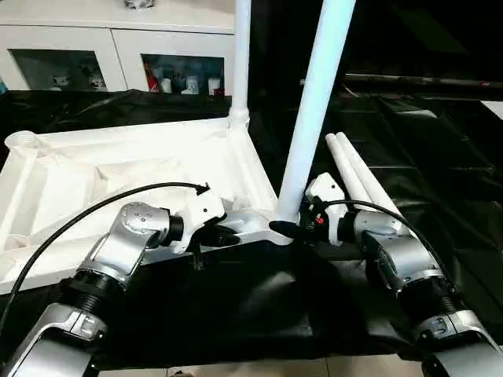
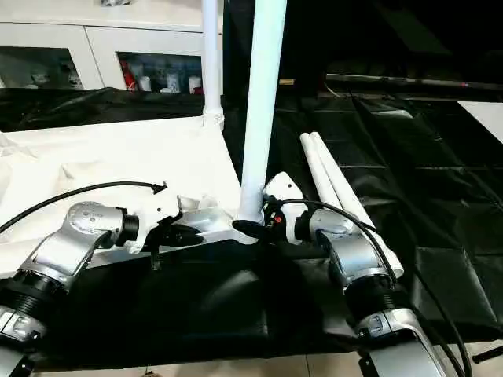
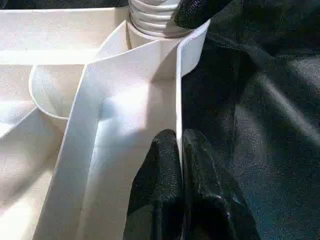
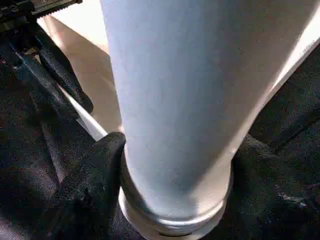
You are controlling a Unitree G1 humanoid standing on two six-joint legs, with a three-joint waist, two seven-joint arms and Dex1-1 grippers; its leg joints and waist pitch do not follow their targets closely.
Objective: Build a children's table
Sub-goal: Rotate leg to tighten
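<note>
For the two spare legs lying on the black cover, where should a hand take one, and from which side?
Probably the nearer spare leg, around mid-length, from above with fingers straddling it. It lies flat and round, touching its twin, so only the top and outer side are free.

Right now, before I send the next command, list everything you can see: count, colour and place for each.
Tabletop: one, white, upside down on the black-covered work table, ribbed underside up.
Standing legs: two, white, upright in corner sockets; near leg at the near right corner, far leg at the far right corner.
Loose legs: two, white, lying side by side on the cover, right of the tabletop.
Work table cover: one, black.
Cabinet: one, white, glass doors, behind the table.
Left gripper: black fingers pinching the tabletop's near rim.
Right gripper: black fingers around the near leg's base.
</note>
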